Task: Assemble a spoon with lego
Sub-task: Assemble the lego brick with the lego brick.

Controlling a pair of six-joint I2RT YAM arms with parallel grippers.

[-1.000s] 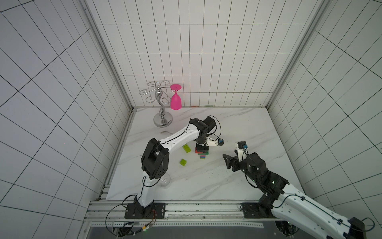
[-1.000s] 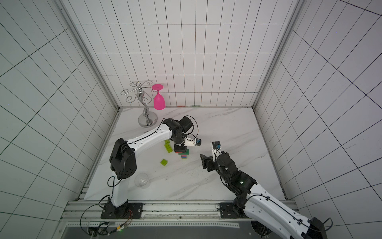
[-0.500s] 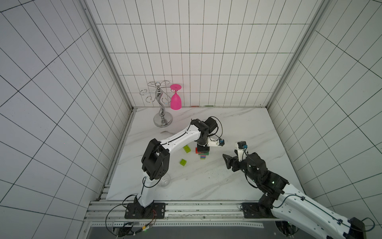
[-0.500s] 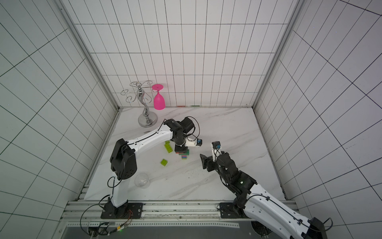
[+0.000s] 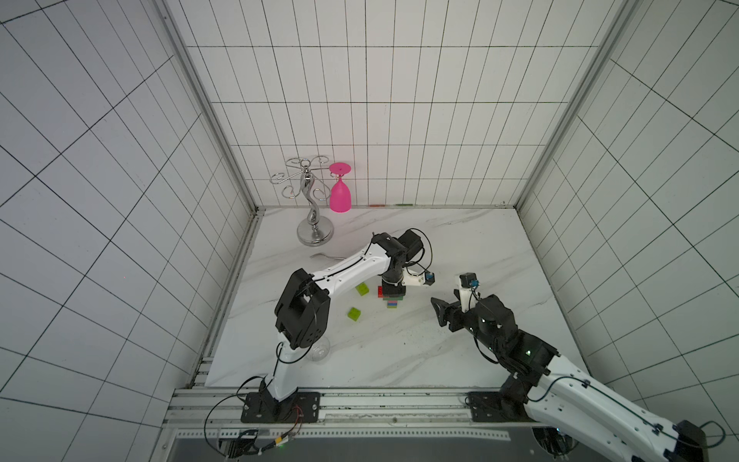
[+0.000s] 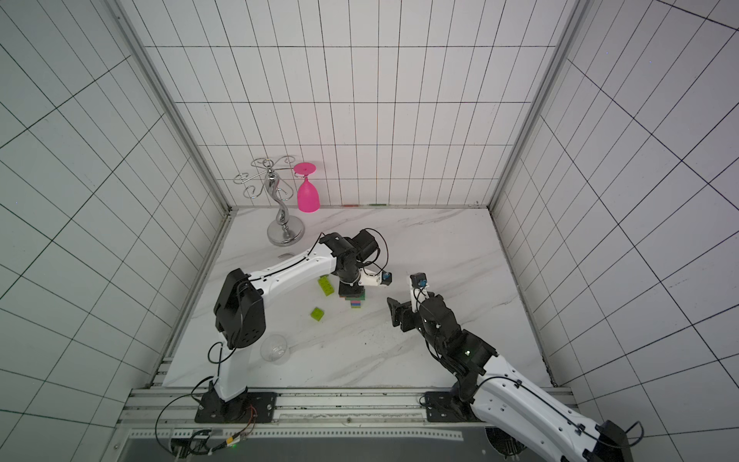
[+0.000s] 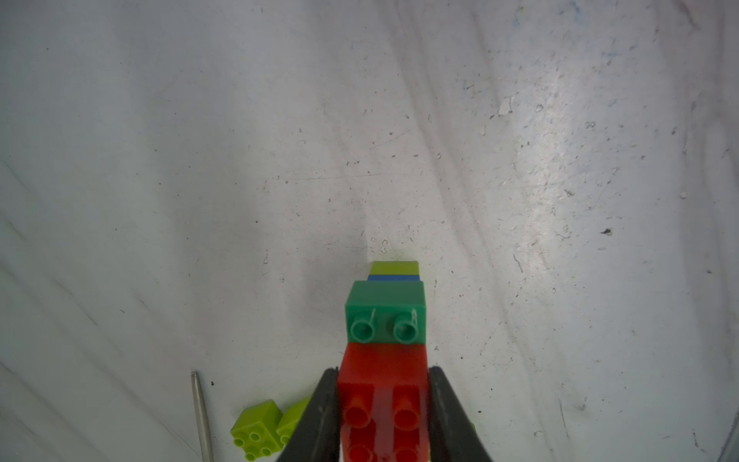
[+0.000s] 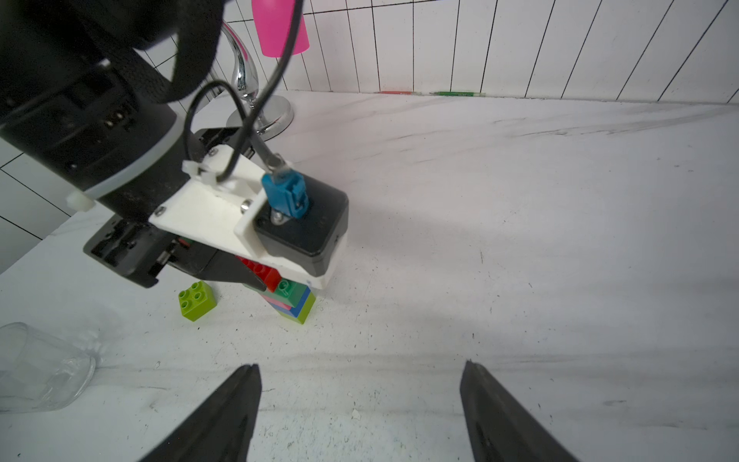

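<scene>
The left gripper [image 7: 383,374] has its jaws pinching the red brick [image 7: 380,416], which touches the dark-green brick [image 7: 384,308] atop the half-built spoon [image 8: 296,305]. The spoon is a small stack with pink, blue and lime layers beneath, standing near the middle of the table [image 5: 460,240]. Two loose lime bricks [image 5: 354,314] lie just beside it. The right gripper [image 8: 360,366] hovers apart from the stack, jaws spread wide.

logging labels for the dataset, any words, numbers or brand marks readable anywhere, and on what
No text can be read in any view.
green pen by the back wall: faint dark marks along it, too small to read.
dark-green brick: studs show no legible logo.
</scene>
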